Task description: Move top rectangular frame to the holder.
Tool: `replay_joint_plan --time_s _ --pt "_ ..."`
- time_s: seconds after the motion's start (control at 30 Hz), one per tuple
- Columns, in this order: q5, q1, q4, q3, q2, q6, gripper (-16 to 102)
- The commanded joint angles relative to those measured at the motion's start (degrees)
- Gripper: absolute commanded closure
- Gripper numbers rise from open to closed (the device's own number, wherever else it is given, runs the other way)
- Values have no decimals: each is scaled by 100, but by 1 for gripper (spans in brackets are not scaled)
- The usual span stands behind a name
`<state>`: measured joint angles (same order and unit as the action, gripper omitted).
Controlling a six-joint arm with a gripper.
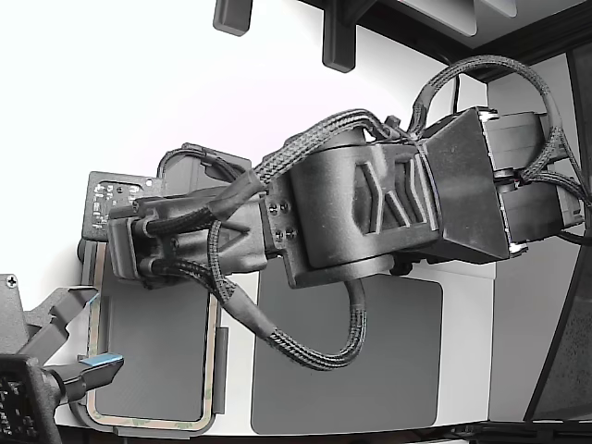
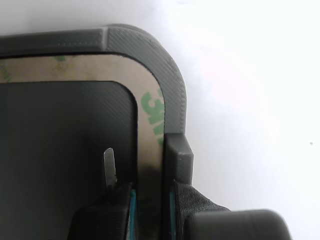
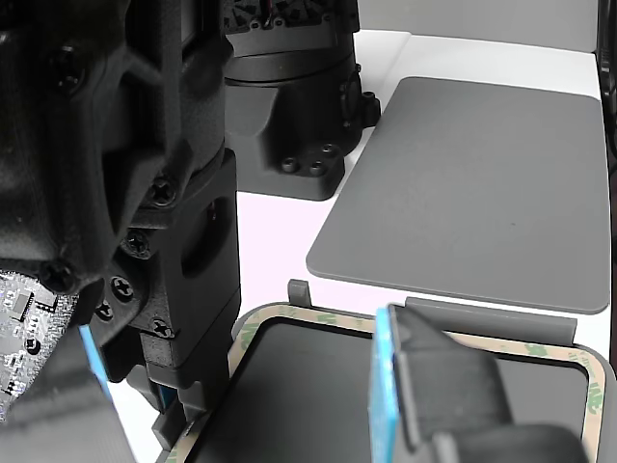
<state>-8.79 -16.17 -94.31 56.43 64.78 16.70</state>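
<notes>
Straddling the frame (image 2: 150, 150), the gripper (image 2: 150, 200) has one finger (image 2: 107, 205) inside the ring, the other outside, pinching its side strip. Frame lies seated in the holder (image 2: 170, 75), tabs hemming its edge; mat (image 1: 370, 361) beside.

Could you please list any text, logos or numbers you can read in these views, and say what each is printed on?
"3M", green, repeated and partly cut off, on the frame in the wrist view.
Green marks on the frame's edge in the other view: too blurred to read.
Circuit board in the exterior view: any markings too small to read.
</notes>
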Motion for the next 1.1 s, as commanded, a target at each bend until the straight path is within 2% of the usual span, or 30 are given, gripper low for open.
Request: replay_joint_plan --time_s 0.0,0.17,0.27,0.33,0.8,0.97,1.07 --pt "9 35 -53 -158 141 -26 59" --pt "-9 26 -53 -193 149 -18 39" --pt "-44 26 -53 -237 176 53 10" --pt "-70 26 -53 -246 237 62 -13" --pt "-439 404 0 281 1951 483 -14" --pt "-677 659 633 1793 3560 185 -14" --pt "-729 870 1564 3454 4878 0 -14"
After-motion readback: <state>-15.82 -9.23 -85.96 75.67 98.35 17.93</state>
